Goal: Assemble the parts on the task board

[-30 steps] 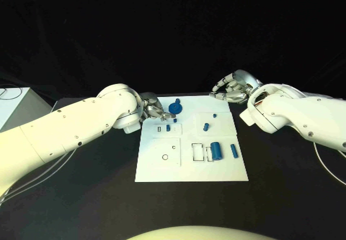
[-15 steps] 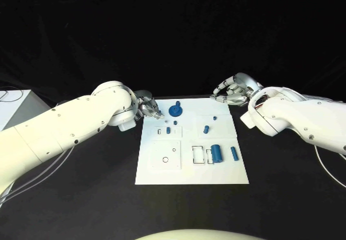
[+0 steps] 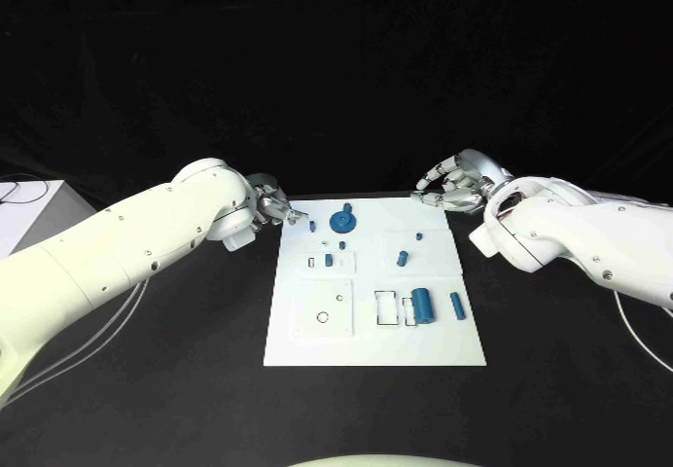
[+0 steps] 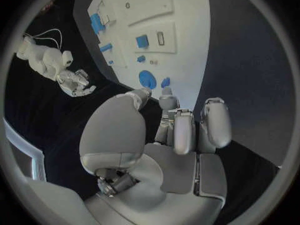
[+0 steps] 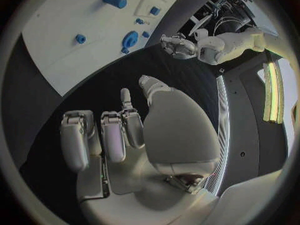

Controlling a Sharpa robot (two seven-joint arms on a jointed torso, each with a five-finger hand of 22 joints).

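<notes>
In the middle of the matte black table point(image 3: 155, 389) lies the task board point(image 3: 376, 345), a flat white rectangular plate with shallow raised panels and small cut-out slots. Blue parts sit on it: a round disc-shaped part point(image 3: 343, 222) with a small knob near the far edge, a stout cylinder point(image 3: 422, 304) lying beside a rectangular slot, a slim peg point(image 3: 456, 303) just to its right, and a short peg point(image 3: 402, 258) near the board's centre (several tinier blue bits are too small to make out).

The left hand point(image 3: 272, 207), silver and smooth-shelled, hovers at the board's far left corner, just off the disc; in the left wrist view its fingers point(image 4: 182, 130) are loosely curled with nothing between them and the thumb.

The right hand point(image 3: 451, 185) sits beyond the board's far right corner over bare table, fingers point(image 5: 112, 135) bent inward, gripping nothing.
</notes>
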